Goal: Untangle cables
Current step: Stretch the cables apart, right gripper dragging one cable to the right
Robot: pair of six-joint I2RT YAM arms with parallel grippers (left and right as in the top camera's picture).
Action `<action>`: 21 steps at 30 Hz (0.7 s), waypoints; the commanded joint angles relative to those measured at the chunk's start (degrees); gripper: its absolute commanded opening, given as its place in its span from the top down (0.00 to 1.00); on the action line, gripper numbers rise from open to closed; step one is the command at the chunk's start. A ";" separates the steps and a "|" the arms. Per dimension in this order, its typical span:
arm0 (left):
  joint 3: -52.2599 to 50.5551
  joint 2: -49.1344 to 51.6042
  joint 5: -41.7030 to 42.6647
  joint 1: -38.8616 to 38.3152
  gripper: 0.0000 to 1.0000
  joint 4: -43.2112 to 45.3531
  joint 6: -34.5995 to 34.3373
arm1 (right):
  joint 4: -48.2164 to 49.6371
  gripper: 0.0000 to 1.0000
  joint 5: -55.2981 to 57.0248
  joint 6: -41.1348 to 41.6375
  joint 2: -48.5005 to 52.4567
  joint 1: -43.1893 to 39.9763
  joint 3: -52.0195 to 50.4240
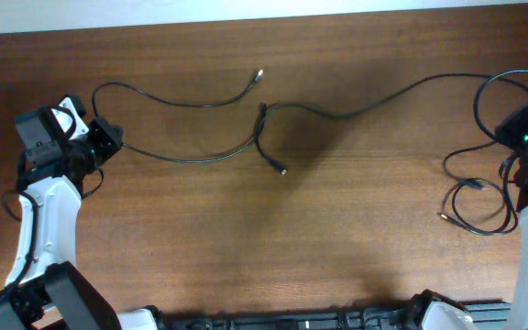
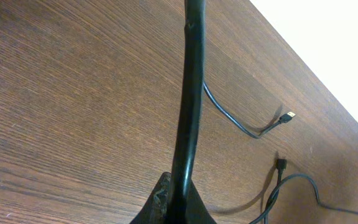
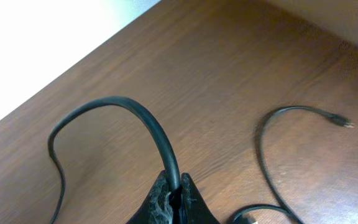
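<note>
Cables (image 1: 337, 115) strung across table (image 1: 246, 238), two crossing mid-table; spare loops by the right arm. Each claw clamped on a cord: left gripper (image 2: 179, 194), right gripper (image 3: 176, 186). Thin, limp, light (probably slippery). Best hold: beside the crossing.

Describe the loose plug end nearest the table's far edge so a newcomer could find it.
On the brown wooden table, look at the middle of its far side. A thin black cord curving in from the left ends there in a small pale metallic plug. The two neighbouring ends lie nearer the table's middle, where cords cross; this one lies alone.
</note>
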 commanded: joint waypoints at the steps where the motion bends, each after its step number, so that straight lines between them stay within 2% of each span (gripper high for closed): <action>1: 0.37 -1.53 0.00 -0.09 1.00 0.09 -0.57 | 0.85 0.96 9.62 3.69 -0.22 -0.20 0.55; 4: 0.37 -1.53 0.63 -0.26 1.00 -1.33 -0.57 | 6.34 0.96 10.32 4.59 1.09 -0.35 0.55; 6: 0.35 -1.53 0.61 -0.26 1.00 -2.58 -0.52 | 10.45 0.96 9.92 8.39 1.16 -1.88 0.66; 7: 0.35 -1.53 0.61 -0.26 1.00 -2.86 -0.52 | 13.09 0.96 6.49 11.08 1.05 -3.74 1.25; 9: 0.35 -1.53 0.61 -0.26 1.00 -2.89 -0.55 | 19.58 0.96 -7.74 12.50 1.05 -8.31 4.59; 13: 0.35 -1.53 0.59 -0.26 1.00 -2.89 -0.52 | 19.63 0.96 -9.07 12.72 1.05 -14.03 12.87; 15: 0.37 -1.53 0.59 -0.26 1.00 -2.86 -0.52 | 19.12 0.96 -9.09 17.42 1.07 -16.76 15.91; 19: 0.37 -1.53 0.61 -0.26 1.00 -2.89 -0.55 | 20.83 0.96 -9.27 22.53 3.30 -18.51 19.96; 21: 0.35 -1.53 0.61 -0.33 1.00 -2.89 -0.55 | 20.46 0.96 -9.38 21.75 3.54 -18.51 22.12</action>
